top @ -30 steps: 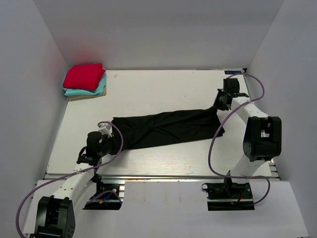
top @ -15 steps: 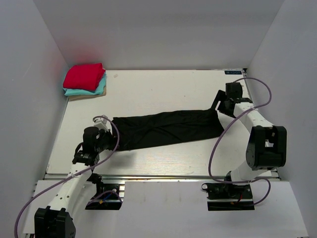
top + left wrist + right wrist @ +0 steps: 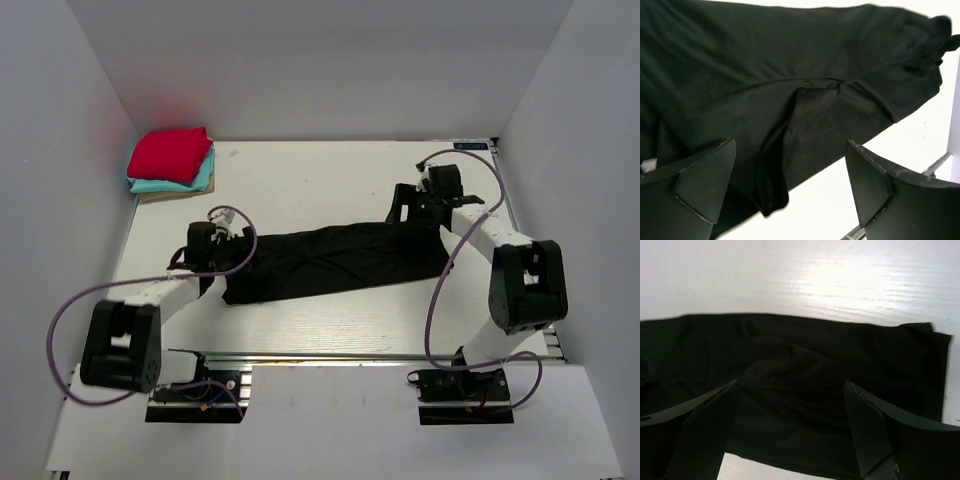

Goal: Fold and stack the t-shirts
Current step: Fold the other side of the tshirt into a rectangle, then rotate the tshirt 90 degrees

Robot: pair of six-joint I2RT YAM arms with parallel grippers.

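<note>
White table (image 3: 320, 185): wood grain, pale walls (image 3: 330, 70) on three sides
Black shirt (image 3: 335, 260): folded band mid-table
Folded stack (image 3: 172, 163): far-left corner
Left gripper (image 3: 790, 144): spread over shirt
Right gripper (image 3: 790, 382): spread over shirt

Black t-shirt (image 3: 335, 262), white table (image 3: 320, 180)

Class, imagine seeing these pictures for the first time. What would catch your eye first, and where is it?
The black t-shirt, lying as a long band, stretches across the middle of the white table. The left gripper and right gripper hang open near its two ends. A bright red t-shirt tops a small folded stack in the far left corner.
</note>
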